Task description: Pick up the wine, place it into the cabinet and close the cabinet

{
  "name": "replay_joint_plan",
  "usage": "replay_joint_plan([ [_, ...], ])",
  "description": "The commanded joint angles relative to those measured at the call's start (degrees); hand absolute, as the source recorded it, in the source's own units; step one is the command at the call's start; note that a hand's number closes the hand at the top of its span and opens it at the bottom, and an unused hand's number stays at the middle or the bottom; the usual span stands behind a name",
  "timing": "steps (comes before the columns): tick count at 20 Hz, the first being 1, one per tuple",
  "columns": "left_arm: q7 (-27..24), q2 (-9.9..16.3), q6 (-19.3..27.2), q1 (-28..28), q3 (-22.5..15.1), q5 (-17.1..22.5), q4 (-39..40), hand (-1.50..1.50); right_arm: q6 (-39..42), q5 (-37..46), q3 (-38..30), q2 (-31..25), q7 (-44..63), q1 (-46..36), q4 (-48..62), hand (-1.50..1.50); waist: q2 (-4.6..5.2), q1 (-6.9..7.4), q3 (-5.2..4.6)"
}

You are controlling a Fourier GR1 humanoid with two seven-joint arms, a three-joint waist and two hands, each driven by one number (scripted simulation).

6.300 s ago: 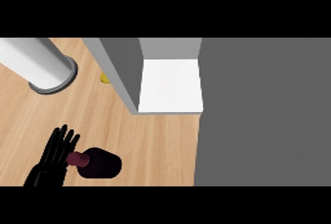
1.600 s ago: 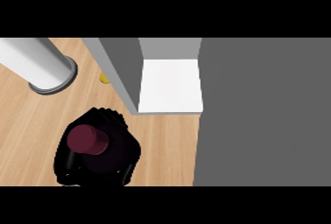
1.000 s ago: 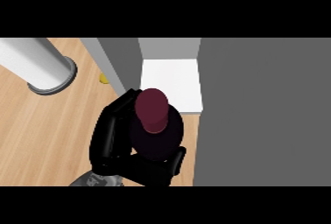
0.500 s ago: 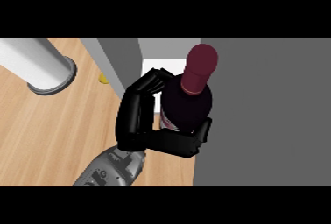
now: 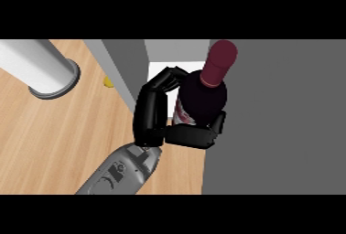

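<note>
Gripping the wine bottle upright with the left hand, fingers wrapped round its body, lifting it clear of the tabletop toward the open cabinet.

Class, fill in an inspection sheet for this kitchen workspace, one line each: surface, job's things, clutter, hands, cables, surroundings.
Surface: wooden counter, bare where it shows.
Job's things: wine bottle, dark with a maroon cap, held up in front of the open cabinet; its white shelf shows behind the bottle.
Clutter: small yellow object beside the cabinet's side wall.
Hands: the left hand curled round the bottle. The other is not in view.
Cables: nothing seen.
Surroundings: grey cylinder at upper left; grey panel at right.
</note>
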Motion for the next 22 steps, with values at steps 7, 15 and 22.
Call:
replay_joint_plan([
  [7, -13.39, -0.01, 1.84, 2.05, -0.22, 11.16, 7.18, 1.50, -0.83, -4.75, -0.42, -0.04, 3.03, 0.22, -6.27, -1.50, 0.11, -0.11, -0.03],
  [15, -13.69, 0.00, 4.28, 1.87, -3.10, 6.46, 12.48, 1.50, -0.98, -6.26, -1.91, -1.36, 4.71, -0.38, -7.42, -1.50, -0.04, 0.15, 0.01],
  [22, -25.07, -0.01, -1.03, 2.88, 1.61, 9.72, 21.58, 1.50, -3.20, -4.71, -1.60, -1.29, 6.32, -5.23, -5.40, -1.50, 0.09, 0.31, -0.05],
])
